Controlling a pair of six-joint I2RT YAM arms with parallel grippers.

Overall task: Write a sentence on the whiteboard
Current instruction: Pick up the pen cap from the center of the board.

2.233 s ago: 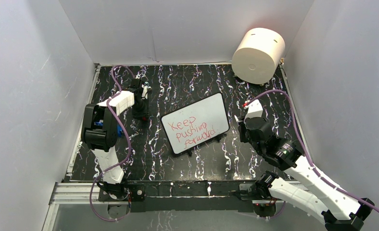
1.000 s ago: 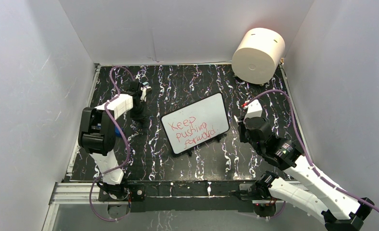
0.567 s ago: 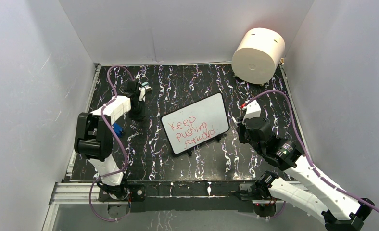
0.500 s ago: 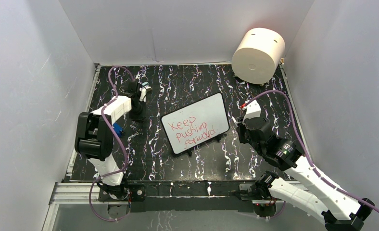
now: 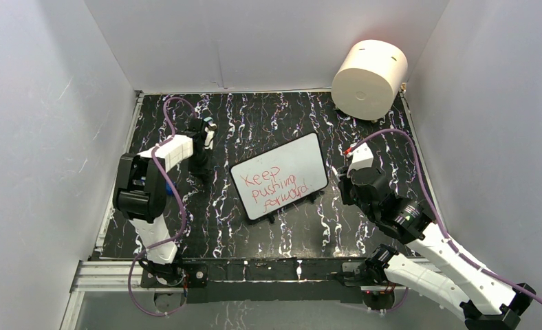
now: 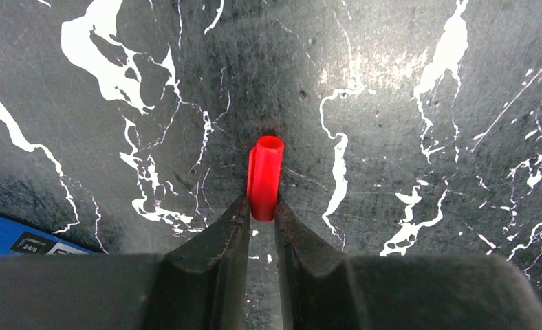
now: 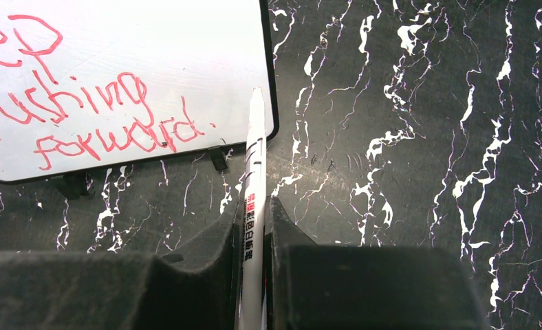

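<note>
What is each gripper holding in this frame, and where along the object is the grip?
Left gripper: red cap, pinched at its near end. Right gripper: white marker, clamped on its printed barrel.

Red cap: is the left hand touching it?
Touching. The left wrist view shows the left hand's two fingers clamped on the red cap's near end, no gap either side.

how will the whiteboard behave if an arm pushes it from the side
The whiteboard looks flat and thin with a black rim, so it would probably stay stiff and feel light. It rests on small black feet on the smooth-looking tabletop, so a side push would likely slide or swivel it rather than tip it.
</note>
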